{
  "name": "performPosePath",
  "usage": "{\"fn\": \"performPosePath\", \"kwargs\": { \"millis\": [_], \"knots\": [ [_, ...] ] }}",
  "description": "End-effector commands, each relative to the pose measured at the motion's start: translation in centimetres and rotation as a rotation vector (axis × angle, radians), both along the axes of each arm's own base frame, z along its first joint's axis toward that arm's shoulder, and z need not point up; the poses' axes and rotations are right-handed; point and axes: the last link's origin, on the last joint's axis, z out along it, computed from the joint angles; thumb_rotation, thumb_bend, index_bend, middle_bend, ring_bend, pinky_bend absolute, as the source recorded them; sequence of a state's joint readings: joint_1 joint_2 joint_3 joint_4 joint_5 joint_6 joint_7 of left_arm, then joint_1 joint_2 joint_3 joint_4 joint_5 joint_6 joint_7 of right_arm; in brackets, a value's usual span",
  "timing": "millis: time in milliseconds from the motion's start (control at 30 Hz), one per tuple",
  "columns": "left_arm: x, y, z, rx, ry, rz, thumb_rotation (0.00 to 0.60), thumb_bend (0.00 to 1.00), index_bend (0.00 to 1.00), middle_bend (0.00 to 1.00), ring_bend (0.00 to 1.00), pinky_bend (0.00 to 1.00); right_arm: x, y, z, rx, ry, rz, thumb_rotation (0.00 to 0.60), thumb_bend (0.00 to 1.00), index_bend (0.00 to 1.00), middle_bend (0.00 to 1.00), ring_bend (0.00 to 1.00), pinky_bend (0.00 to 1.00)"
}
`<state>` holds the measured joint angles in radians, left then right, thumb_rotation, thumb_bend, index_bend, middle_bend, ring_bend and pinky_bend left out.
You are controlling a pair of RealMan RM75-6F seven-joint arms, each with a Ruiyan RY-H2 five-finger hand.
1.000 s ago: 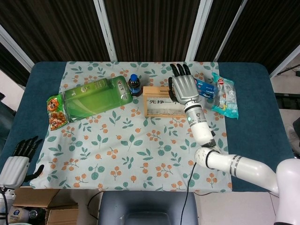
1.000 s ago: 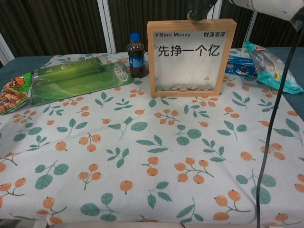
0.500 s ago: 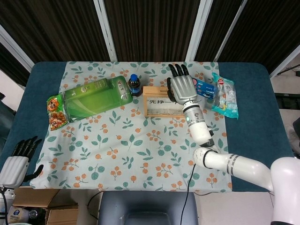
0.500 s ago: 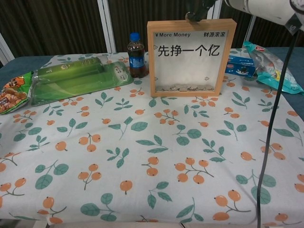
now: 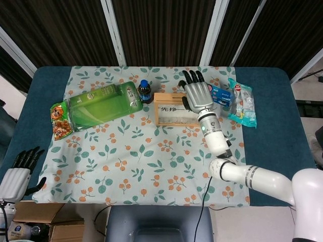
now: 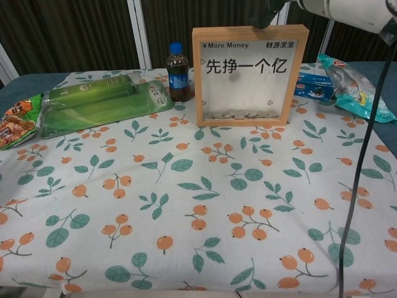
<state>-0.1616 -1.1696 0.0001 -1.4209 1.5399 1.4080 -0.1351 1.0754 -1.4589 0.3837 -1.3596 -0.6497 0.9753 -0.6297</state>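
the right hand (image 5: 199,94) is hovering over the wooden coin frame (image 6: 249,74), fingers spread, pointing to 12 o'clock, holding nothing; coins (image 6: 239,114) are lying inside at its bottom.

Not much going on here, only the right hand (image 5: 198,94) is doing anything. Half a second ago it slid a touch left and farther back over the top edge of the wooden coin frame (image 5: 173,115), and now it's drifted back right and a bit nearer, pretty much where it was a second ago. In the chest view the dark fingertips that were poking down at the frame's top edge are gone from that spot, and only a dark bit shows further right along the top.
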Motion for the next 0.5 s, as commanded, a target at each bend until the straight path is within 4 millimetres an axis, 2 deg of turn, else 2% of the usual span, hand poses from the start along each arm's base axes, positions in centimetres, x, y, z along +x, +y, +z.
{"fn": "performPosePath", "kwargs": {
  "millis": [33,133,267,300,333,400,433,500],
  "knots": [
    [0.0,0.0,0.1,0.003,-0.001,-0.001,0.595,0.35,0.00,0.00,0.00,0.00,-0.6,1.2,1.9,-0.053,-0.029,0.040,0.600,0.51,0.00,0.02,0.00,0.00],
    [0.0,0.0,0.2,0.008,-0.006,-0.002,0.597,0.35,0.00,0.00,0.00,0.00,-2.6,4.2,4.1,-0.134,-0.018,0.117,0.600,0.51,0.00,0.00,0.00,0.00],
    [0.1,0.0,0.3,0.014,-0.007,-0.008,0.599,0.35,0.00,0.00,0.00,0.00,-8.4,10.3,6.5,-0.216,-0.019,0.148,0.600,0.49,0.00,0.00,0.00,0.00],
    [0.2,0.1,0.4,0.017,-0.003,-0.013,0.599,0.35,0.00,0.00,0.00,0.00,-10.6,12.2,7.0,-0.232,-0.013,0.128,0.600,0.48,0.00,0.00,0.00,0.00],
    [0.3,0.1,0.4,0.021,-0.002,-0.015,0.598,0.35,0.00,0.00,0.00,0.00,-11.8,13.2,7.2,-0.238,-0.007,0.115,0.600,0.47,0.00,0.00,0.00,0.00],
    [0.3,0.1,0.4,0.022,-0.002,-0.016,0.598,0.35,0.00,0.00,0.00,0.00,-12.0,13.5,7.2,-0.240,-0.008,0.116,0.600,0.46,0.00,0.00,0.00,0.00],
    [0.4,0.1,0.5,0.026,-0.002,-0.019,0.598,0.35,0.00,0.00,0.00,0.00,-13.0,14.3,7.3,-0.245,-0.002,0.102,0.600,0.45,0.00,0.00,0.00,0.00],
    [0.6,0.2,0.8,0.043,0.001,-0.032,0.599,0.35,0.00,0.00,0.00,0.00,-16.5,17.1,7.4,-0.241,0.020,0.029,0.600,0.42,0.00,0.00,0.00,0.00]
  ]
}}
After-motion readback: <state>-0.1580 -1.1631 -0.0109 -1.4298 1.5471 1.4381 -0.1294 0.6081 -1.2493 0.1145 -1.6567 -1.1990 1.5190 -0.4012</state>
